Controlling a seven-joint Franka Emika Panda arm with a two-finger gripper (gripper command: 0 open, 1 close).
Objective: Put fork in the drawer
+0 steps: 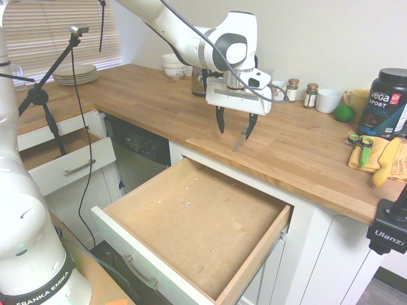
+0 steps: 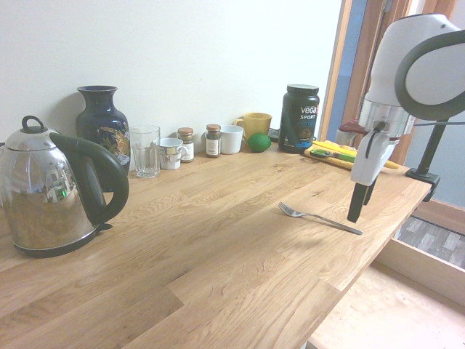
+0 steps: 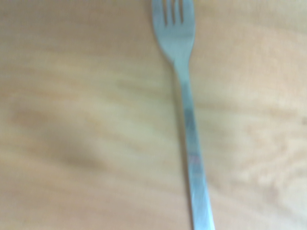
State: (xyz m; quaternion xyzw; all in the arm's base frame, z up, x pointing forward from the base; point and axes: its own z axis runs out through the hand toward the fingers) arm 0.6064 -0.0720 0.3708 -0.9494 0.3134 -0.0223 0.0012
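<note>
Black-fingered and spread wide with nothing in it, the claw [image 1: 234,129] hangs pointing down well above the handle end of the fork [image 2: 320,216], which lies flat on the wooden table [image 2: 182,240], its long axis running away toward the tines, near the edge above the open drawer [image 1: 191,222].

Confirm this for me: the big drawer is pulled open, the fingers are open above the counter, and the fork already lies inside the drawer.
One detail is wrong: the fork is not in the drawer. It lies flat on the wooden counter, well under the gripper, as the second exterior view shows. The drawer is pulled open, and the fingers are open above the counter.
</note>
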